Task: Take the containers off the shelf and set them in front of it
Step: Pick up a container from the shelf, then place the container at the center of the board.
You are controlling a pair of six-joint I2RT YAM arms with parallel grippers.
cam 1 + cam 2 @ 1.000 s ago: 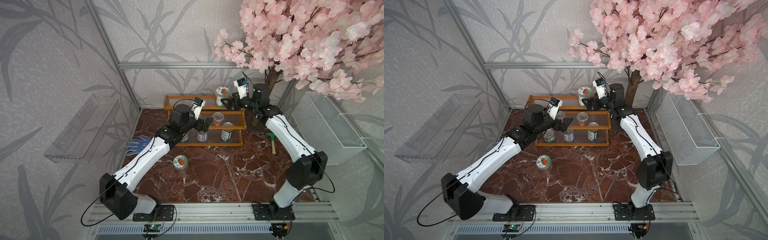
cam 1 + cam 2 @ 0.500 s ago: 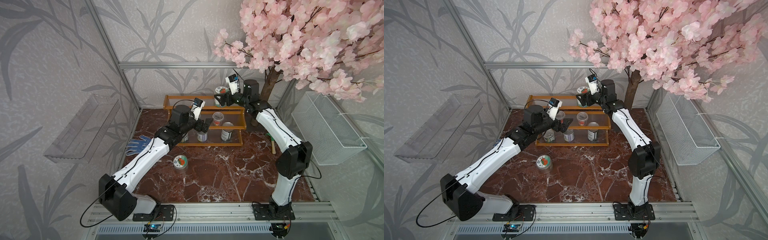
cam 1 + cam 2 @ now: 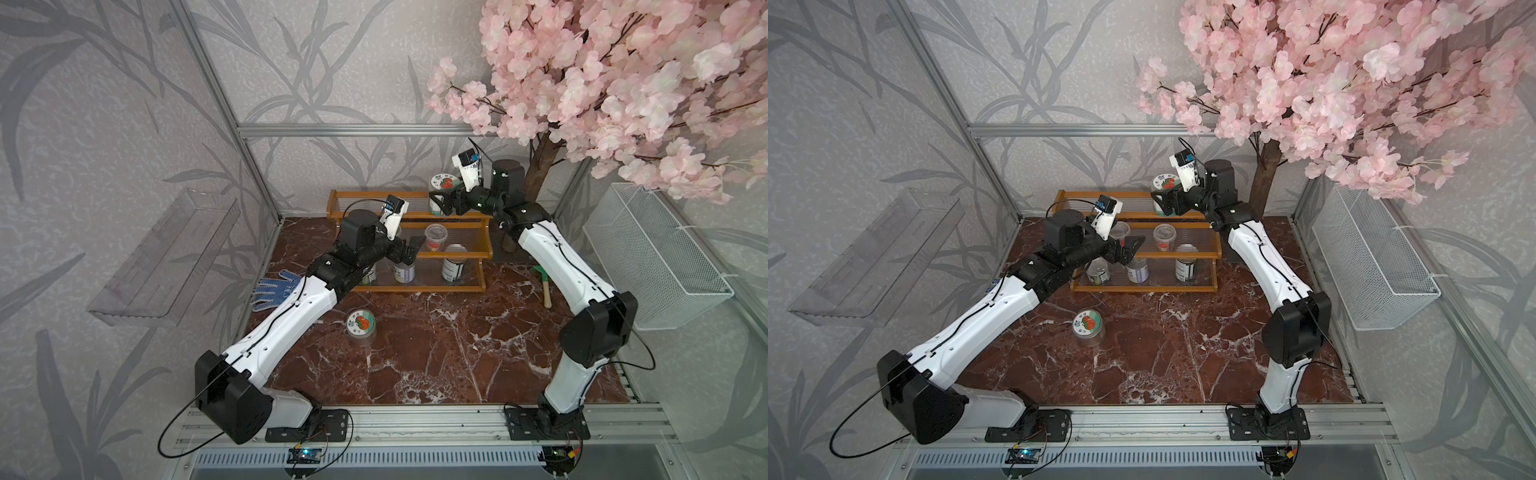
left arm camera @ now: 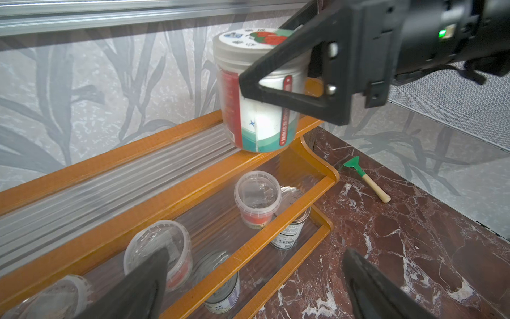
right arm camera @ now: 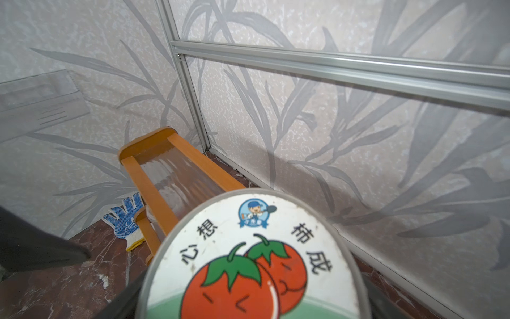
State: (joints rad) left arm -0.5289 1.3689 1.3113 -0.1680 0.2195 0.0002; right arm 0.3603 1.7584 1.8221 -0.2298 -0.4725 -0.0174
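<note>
The orange-brown shelf (image 3: 415, 289) (image 3: 1142, 288) stands at the back. My right gripper (image 3: 441, 203) (image 3: 1163, 203) (image 5: 248, 303) is shut on the tomato-lid jar (image 3: 442, 183) (image 4: 259, 110) (image 5: 248, 262) on the top tier, a finger on each side. A second jar (image 3: 360, 326) (image 3: 1088, 326) stands on the table in front. My left gripper (image 3: 409, 251) (image 3: 1129, 249) (image 4: 256, 259) hangs open and empty before the middle tier. Clear cups (image 3: 435, 237) (image 4: 157, 245) sit there. Silver cans (image 3: 453, 264) (image 3: 1137, 268) (image 4: 220, 287) line the lowest tier.
A blue dotted glove (image 3: 274, 289) lies left of the shelf. A small green tool with a wooden handle (image 3: 544, 286) lies to its right. The blossom tree trunk (image 3: 536, 174) rises behind my right wrist. A wire basket (image 3: 656, 266) hangs right, a clear wall shelf (image 3: 166, 257) left.
My right gripper has swung left from beside the top-tier jar to around it, and its jaws have closed in on it. The left arm has barely moved.
</note>
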